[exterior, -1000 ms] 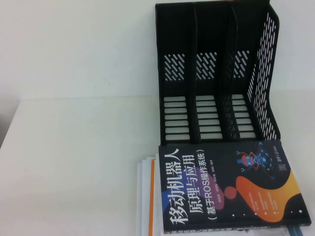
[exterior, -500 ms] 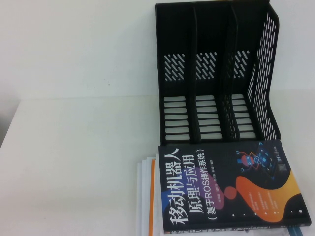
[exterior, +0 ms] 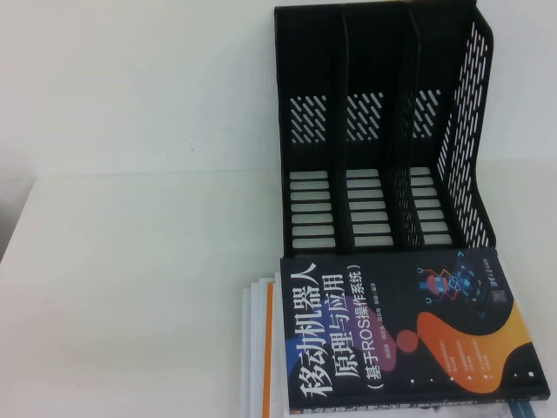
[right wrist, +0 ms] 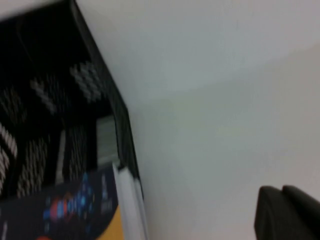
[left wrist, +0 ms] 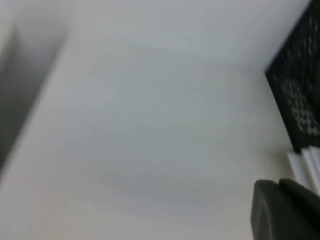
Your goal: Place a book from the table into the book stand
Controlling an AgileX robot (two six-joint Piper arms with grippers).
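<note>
White table (exterior: 130, 287) under both grippers, left gripper (left wrist: 285, 210) and right gripper (right wrist: 287, 212) each at its view's edge, grip state cannot be told, one book (exterior: 400, 331) reading "ROS" beyond them, atop one white stack (exterior: 258, 348), touching one three-slot book stand (exterior: 383, 131)

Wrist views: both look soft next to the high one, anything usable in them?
High view: sharp, evenly lit; the book title reads cleanly before the book stand. Left wrist view: blurred; rack wall and left hand are dark smears over the table. Right wrist view: equally soft; right hand only a dark corner.
</note>
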